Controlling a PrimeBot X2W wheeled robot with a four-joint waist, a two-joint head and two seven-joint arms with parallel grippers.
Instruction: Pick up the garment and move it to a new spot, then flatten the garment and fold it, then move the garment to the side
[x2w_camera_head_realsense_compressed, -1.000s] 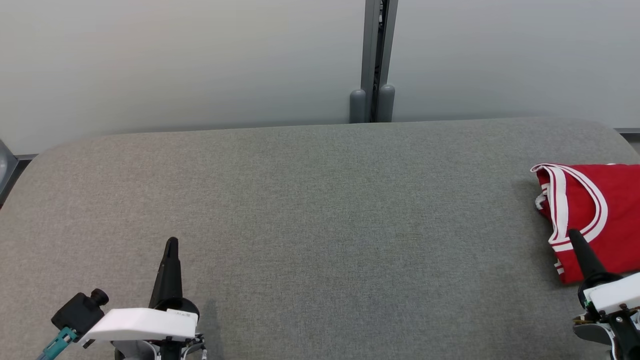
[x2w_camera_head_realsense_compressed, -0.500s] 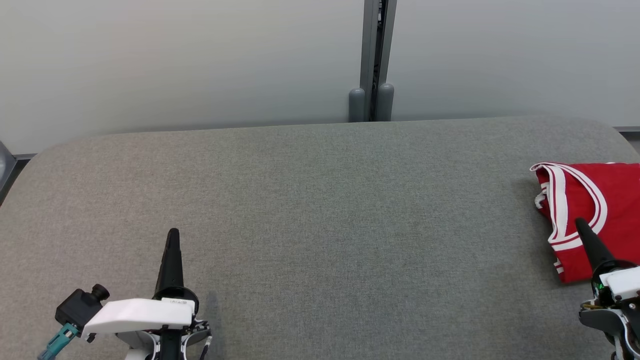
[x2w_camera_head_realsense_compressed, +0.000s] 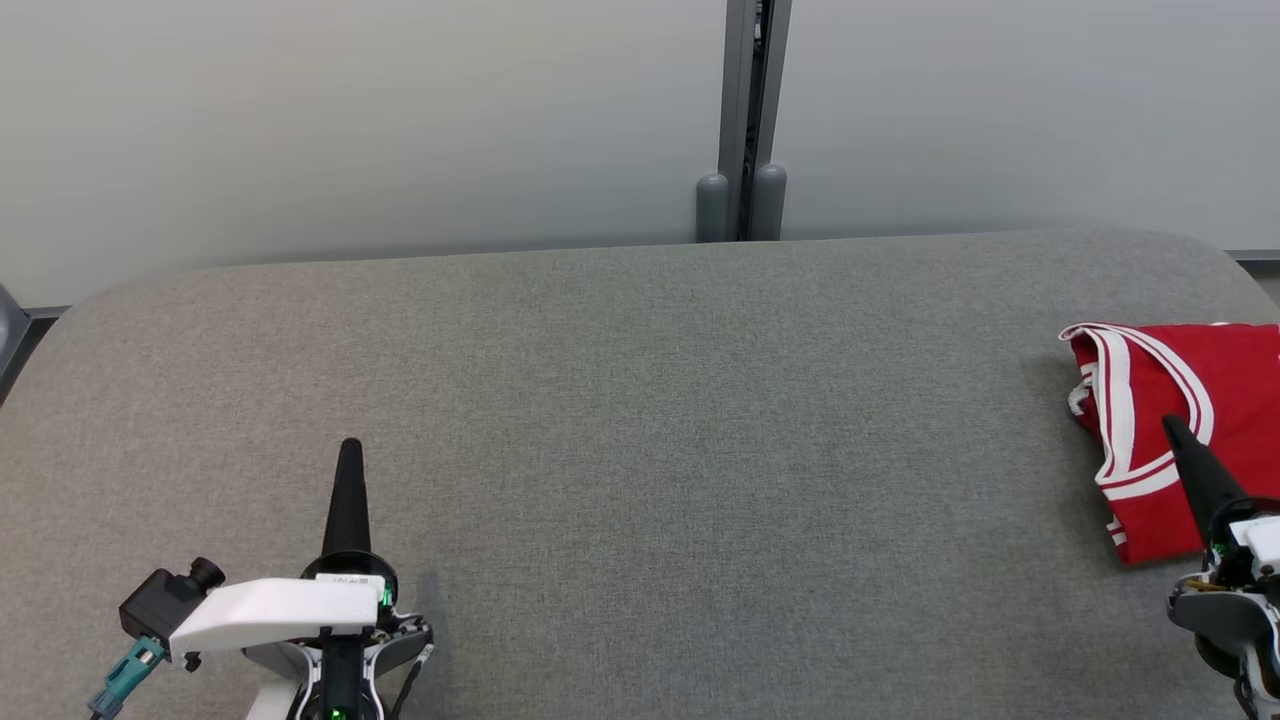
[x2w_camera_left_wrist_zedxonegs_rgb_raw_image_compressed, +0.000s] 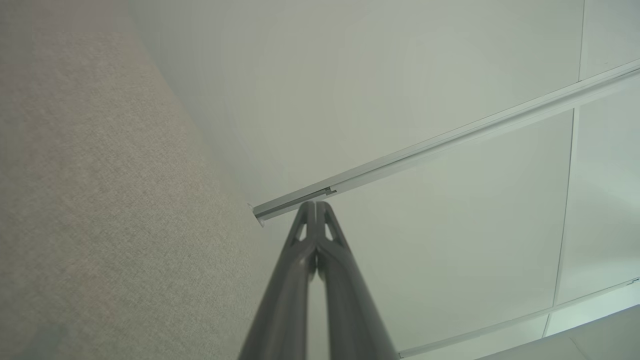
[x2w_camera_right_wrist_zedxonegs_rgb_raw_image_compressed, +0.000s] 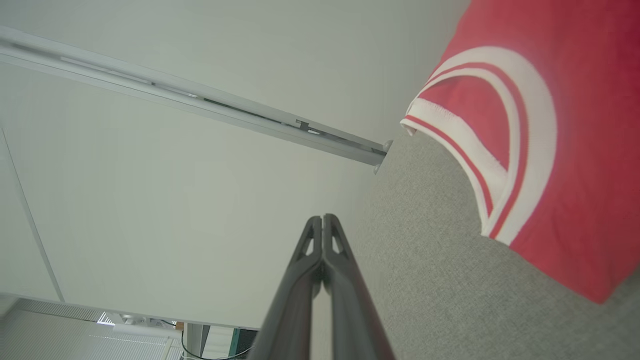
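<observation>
The left claw (x2w_camera_head_realsense_compressed: 349, 455) sits low on the left of the grey table (x2w_camera_head_realsense_compressed: 640, 450), pinched shut on nothing and well apart from the work. The red jersey with white trim (x2w_camera_head_realsense_compressed: 1235, 380) lies at the table's far right, running out of frame. The right claw (x2w_camera_head_realsense_compressed: 1178, 435), also shut and empty, points over the jersey's near left corner. The right arm is by far the nearer one.
</observation>
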